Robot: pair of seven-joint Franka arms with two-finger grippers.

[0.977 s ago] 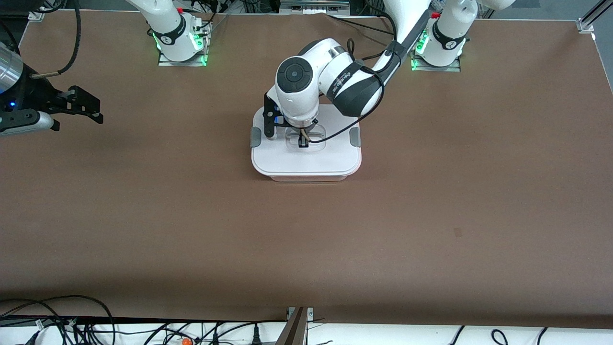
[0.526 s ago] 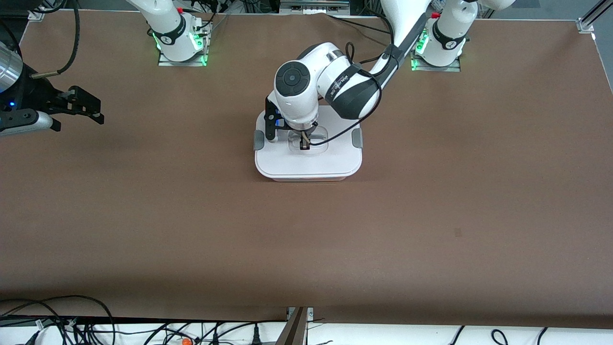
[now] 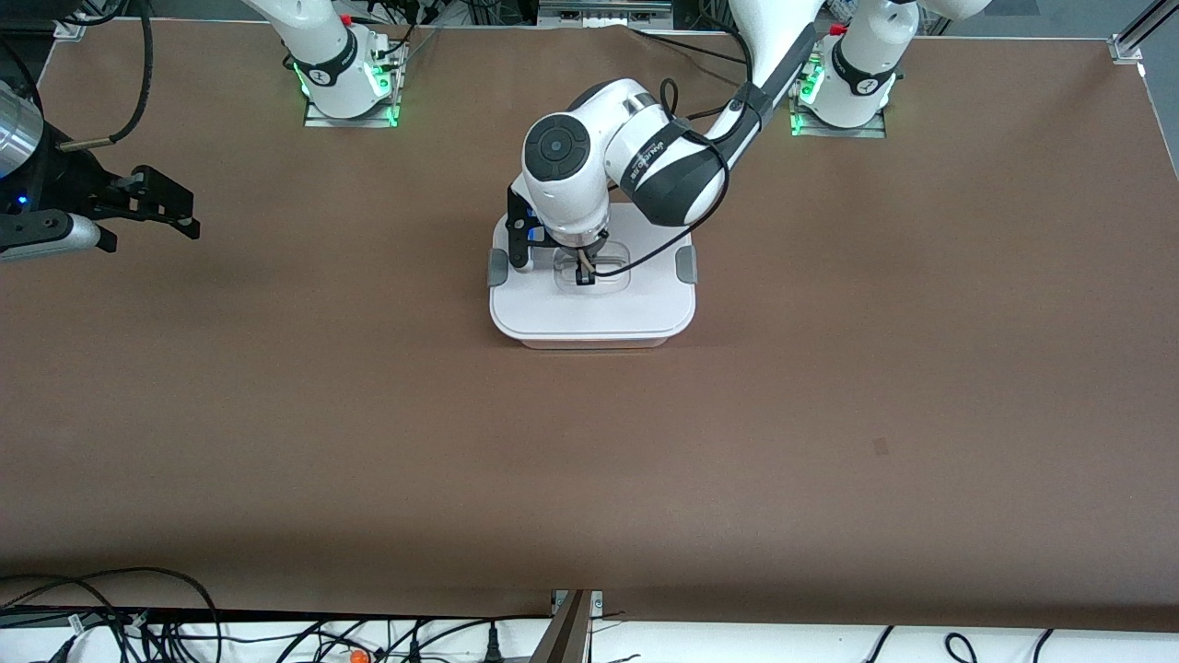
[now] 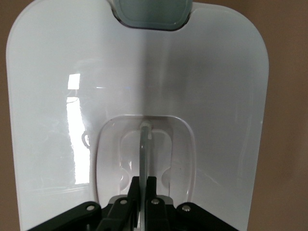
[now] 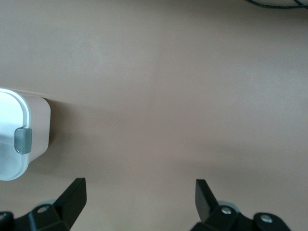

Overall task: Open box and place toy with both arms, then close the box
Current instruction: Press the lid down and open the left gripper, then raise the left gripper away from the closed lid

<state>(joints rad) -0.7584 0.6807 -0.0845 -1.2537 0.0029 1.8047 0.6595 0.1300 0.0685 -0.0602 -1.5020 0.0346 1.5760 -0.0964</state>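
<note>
The box [image 3: 594,313] stands mid-table, its white lid [image 4: 216,96] over the pale pink base, with a grey clip [image 3: 498,268] at each end. My left gripper [image 3: 584,274] points straight down into the lid's clear recessed centre and is shut on the thin upright handle [image 4: 145,144]; in the left wrist view the left gripper [image 4: 145,179] has both fingers pressed against it. My right gripper [image 3: 189,214] hangs open and empty over bare table at the right arm's end. In the right wrist view the right gripper [image 5: 140,185] faces the bare table. The toy is out of view.
The brown table top [image 3: 829,414] stretches bare round the box. The arm bases [image 3: 348,83] stand along the table edge farthest from the front camera. Cables [image 3: 138,617] lie past the edge nearest that camera.
The left gripper and the lid have shifted slightly toward the left arm's end, and the lid now sits squarer over the base. The right arm has not moved.
</note>
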